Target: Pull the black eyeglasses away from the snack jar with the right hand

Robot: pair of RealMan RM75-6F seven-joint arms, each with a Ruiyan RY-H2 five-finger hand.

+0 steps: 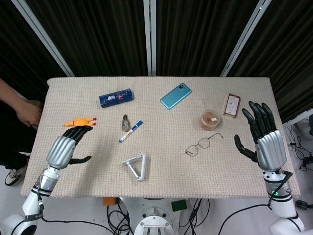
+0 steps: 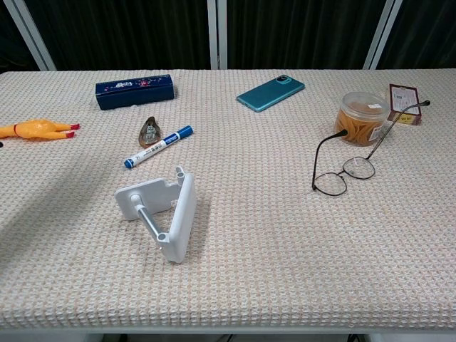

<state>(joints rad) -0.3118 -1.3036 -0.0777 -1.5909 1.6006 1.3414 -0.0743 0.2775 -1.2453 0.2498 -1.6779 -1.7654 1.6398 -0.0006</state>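
Observation:
The black thin-framed eyeglasses (image 1: 201, 145) (image 2: 345, 174) lie on the beige mat, lenses toward the front, arms unfolded and reaching back to the snack jar. The round clear snack jar (image 1: 210, 119) (image 2: 362, 117) stands just behind them; one arm tip lies right by the jar's base. My right hand (image 1: 264, 138) hovers at the table's right edge, open, fingers spread and pointing away, to the right of the glasses and apart from them. My left hand (image 1: 66, 147) is open near the front left. The chest view shows neither hand.
A teal phone (image 1: 175, 95), a blue box (image 1: 116, 97), a small brown packet (image 1: 232, 105), a blue marker (image 1: 130, 131), a small metal clip (image 1: 125, 122), a yellow rubber chicken (image 1: 79, 122) and a white phone stand (image 1: 136, 165) lie about the mat. A person's arm (image 1: 19, 107) reaches in at far left.

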